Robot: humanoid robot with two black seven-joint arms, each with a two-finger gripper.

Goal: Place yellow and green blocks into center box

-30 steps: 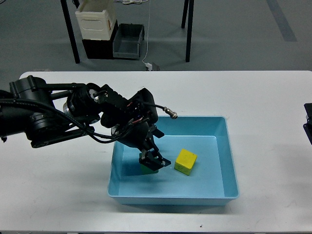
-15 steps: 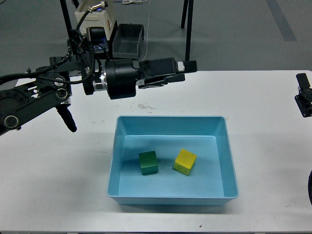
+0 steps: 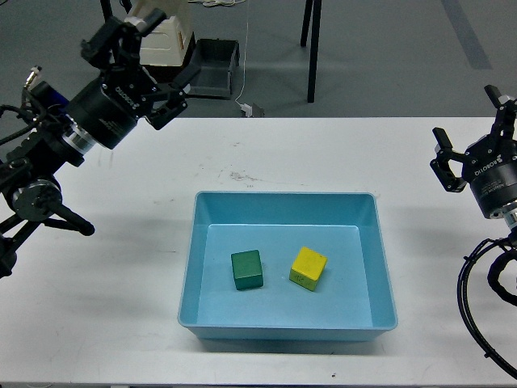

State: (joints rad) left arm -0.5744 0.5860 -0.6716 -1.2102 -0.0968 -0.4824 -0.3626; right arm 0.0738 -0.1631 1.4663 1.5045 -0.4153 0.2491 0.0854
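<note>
A green block (image 3: 246,269) and a yellow block (image 3: 308,267) lie side by side, a little apart, on the floor of the light blue box (image 3: 283,196) in the middle of the white table. My left gripper (image 3: 148,58) is raised at the far left, above the table's back edge, open and empty. My right gripper (image 3: 472,131) is raised at the right edge, open and empty. Both are well away from the box.
Behind the table, on the floor, stand a white container (image 3: 164,31) and a grey bin (image 3: 214,66), with dark table legs (image 3: 312,48) nearby. A black cable (image 3: 477,315) loops below my right arm.
My left arm has swung back and to the left, away from the box, with its gripper open. My right gripper has come further into view. The blocks have not moved.
</note>
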